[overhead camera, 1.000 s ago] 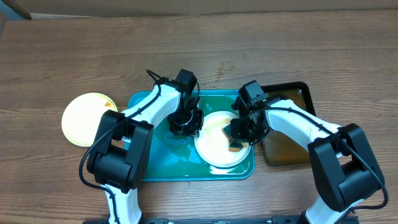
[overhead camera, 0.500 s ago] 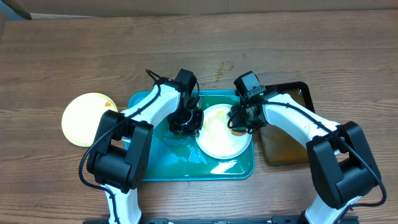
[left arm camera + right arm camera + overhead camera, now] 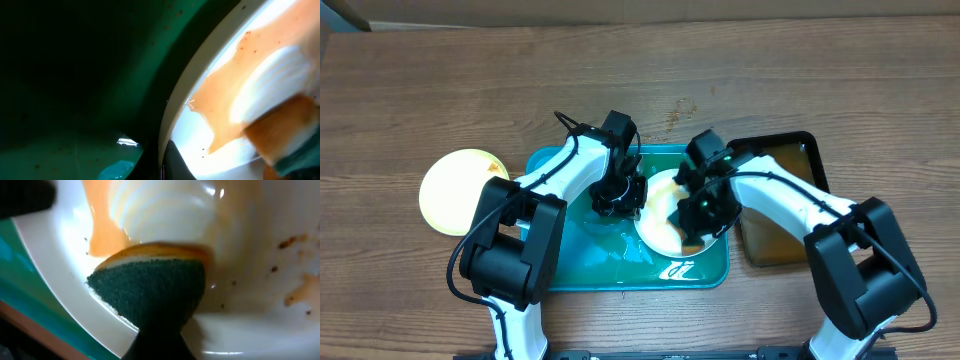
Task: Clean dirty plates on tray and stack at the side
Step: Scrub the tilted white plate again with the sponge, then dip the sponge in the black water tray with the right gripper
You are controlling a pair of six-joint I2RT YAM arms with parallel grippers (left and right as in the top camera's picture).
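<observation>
A white plate [image 3: 658,215] smeared with brown sauce lies in the teal tray [image 3: 570,265], its left rim raised. My left gripper [image 3: 618,196] is shut on that rim, which shows in the left wrist view [image 3: 172,125]. My right gripper [image 3: 696,226] is shut on a green-and-yellow sponge [image 3: 150,287] pressed onto the plate's wet inner face [image 3: 250,240]. Orange-brown liquid [image 3: 235,85] runs on the plate. A pale cream plate [image 3: 455,190] lies on the table left of the tray.
A smaller black tray [image 3: 790,195] with brownish water stands right of the teal tray, under my right arm. Water pools on the teal tray's floor [image 3: 675,268]. Bare wooden table [image 3: 770,80] surrounds both trays.
My right gripper swept the sponge up to the plate's far right edge and back down toward its near side. The plate shifted slightly toward the tray's far side. My left gripper held still.
</observation>
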